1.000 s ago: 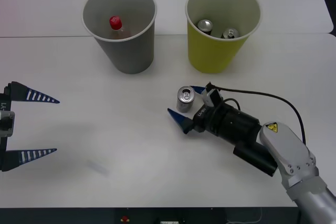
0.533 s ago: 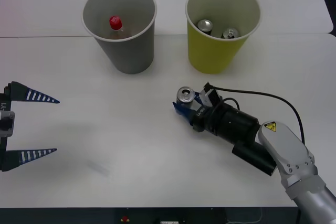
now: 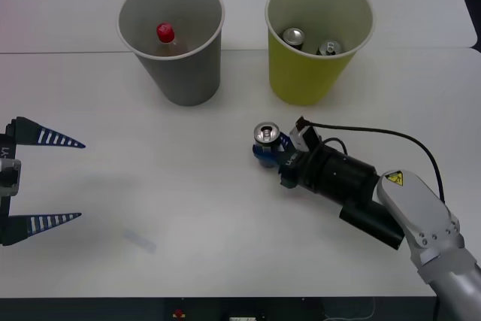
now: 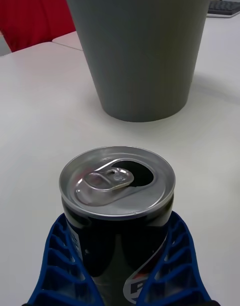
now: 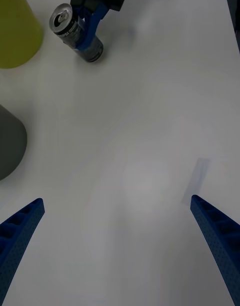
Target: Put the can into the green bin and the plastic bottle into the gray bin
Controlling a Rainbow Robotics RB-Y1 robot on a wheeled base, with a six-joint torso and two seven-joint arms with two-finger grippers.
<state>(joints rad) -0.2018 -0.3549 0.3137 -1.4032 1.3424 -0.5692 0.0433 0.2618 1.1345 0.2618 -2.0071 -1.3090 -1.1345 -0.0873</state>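
Right wrist view puts us closest: our right gripper [image 4: 120, 266] has its blue ribbed fingers [image 4: 172, 266] pressed against both sides of the can [image 4: 117, 206], clamped on its dark body below the silver top, whose pull tab sits beside an open mouth. From the front camera we see the can [image 3: 264, 139] upright at the middle of the white table [image 3: 188, 201], with the right gripper [image 3: 269, 152] reaching it from the robot's right side, a black cable looping over the wrist. Beyond the can stands the gray bin [image 4: 140, 51], close behind it in the wrist picture. In the front view the gray bin [image 3: 197, 73] holds the plastic bottle [image 3: 166, 37], its red cap showing against the pale inside. Just beside it, to the right, the yellow-green bin [image 3: 304, 77] holds two silver-topped cans [image 3: 294, 37]. Our left gripper [image 3: 43, 180] waits at the table's left edge with its fingers wide apart, holding nothing. From its wrist camera we see the can [image 5: 75, 29] gripped by the other arm, near the yellow-green bin [image 5: 15, 26].
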